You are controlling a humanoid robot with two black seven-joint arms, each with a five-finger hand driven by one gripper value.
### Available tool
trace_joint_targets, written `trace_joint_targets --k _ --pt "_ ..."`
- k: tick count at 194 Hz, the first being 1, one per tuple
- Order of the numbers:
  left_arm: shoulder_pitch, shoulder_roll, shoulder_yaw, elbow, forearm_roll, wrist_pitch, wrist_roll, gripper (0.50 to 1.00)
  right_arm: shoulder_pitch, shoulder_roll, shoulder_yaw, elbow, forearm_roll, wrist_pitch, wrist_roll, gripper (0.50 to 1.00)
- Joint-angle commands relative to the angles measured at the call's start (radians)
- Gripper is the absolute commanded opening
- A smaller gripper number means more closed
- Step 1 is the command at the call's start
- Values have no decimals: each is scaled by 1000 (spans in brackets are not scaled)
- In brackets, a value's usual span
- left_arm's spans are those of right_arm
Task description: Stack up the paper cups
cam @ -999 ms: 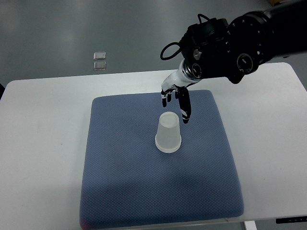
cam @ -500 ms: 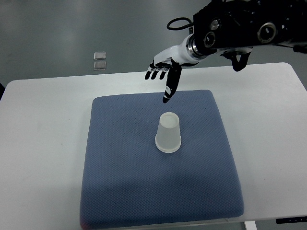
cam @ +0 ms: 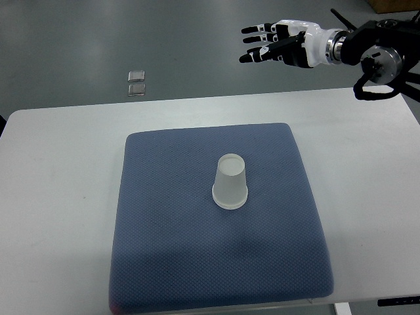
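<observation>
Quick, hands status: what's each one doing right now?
Left hand: not in view.
Right hand: open, fingers spread, holding nothing, raised beyond the table's far edge, well clear of the upside-down paper cup on the blue mat.

One cup (cam: 230,182); one mat (cam: 164,249); one hand (cam: 279,43)

Room around the cup
Only the inverted translucent white paper cup (cam: 230,182) is found on the blue textured mat (cam: 170,249); all sides are left open.

A lab or test room: a plain white table (cam: 59,170) with a blue mat (cam: 170,262) at 6 o'clock, on bare grey floor (cam: 79,39).
</observation>
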Motion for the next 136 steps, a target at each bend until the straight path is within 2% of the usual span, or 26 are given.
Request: trace_joint_targets --k 1,36,76,102,136 --pt "-1 0 -1 1 0 0 0 1000 -153 54 194 -69 11 -40 48 913" --pt "1 0 -1 1 0 0 0 1000 -360 184 499 -190 11 -53 93 915" --pt "1 0 0 1 0 0 0 1000 -506 313 750 -242 11 -51 128 915" --pt "1 0 0 1 0 0 0 1000 -570 359 850 -253 11 -33 140 917" --pt "1 0 2 0 0 0 0 1000 -613 367 896 -253 11 13 142 917"
